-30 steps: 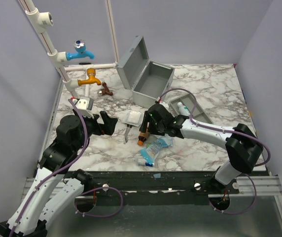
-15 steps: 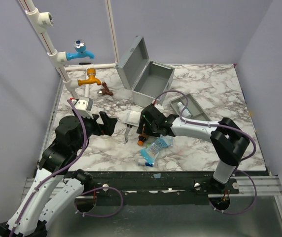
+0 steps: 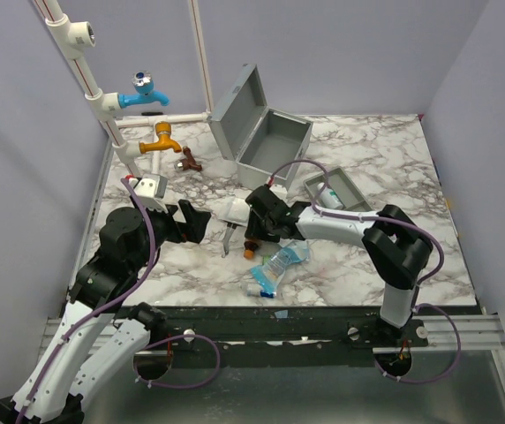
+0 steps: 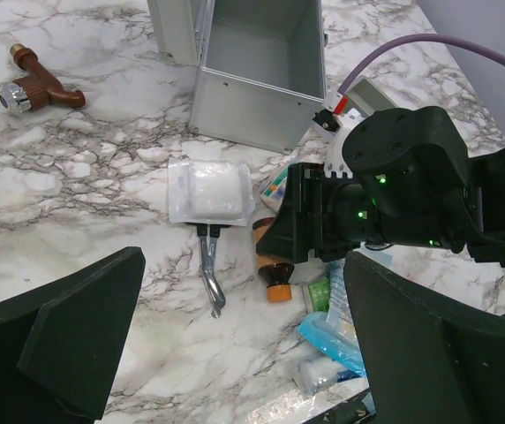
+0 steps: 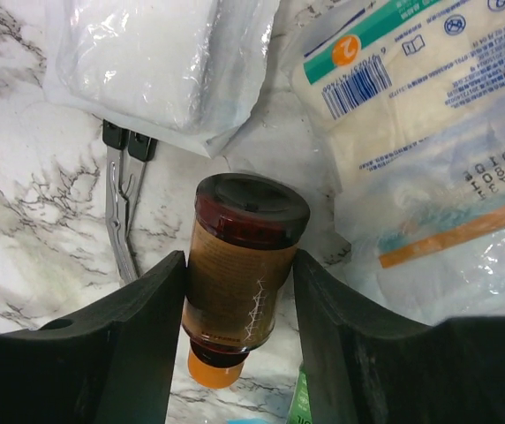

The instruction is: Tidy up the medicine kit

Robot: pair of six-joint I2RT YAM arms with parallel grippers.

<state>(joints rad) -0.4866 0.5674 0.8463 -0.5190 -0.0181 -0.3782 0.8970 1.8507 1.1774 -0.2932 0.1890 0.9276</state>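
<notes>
a white 2 in an orange circle on the white packet [image 5: 438,88]

**Loose bits on my table**

An amber bottle [image 5: 239,265] with an orange cap lies flat on the marble table [image 3: 385,150] just below me. Beside it, a white gauze packet [image 4: 207,190] covers one end of the metal scissors [image 4: 210,278]. Blue packets [image 3: 279,263] lie near, and a brown tap [image 4: 36,88] lies well apart.

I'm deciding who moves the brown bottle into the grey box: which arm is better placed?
Right: the right end effector grips the brown bottle, a finger against each side; the left end effector hangs open, apart from it.
</notes>
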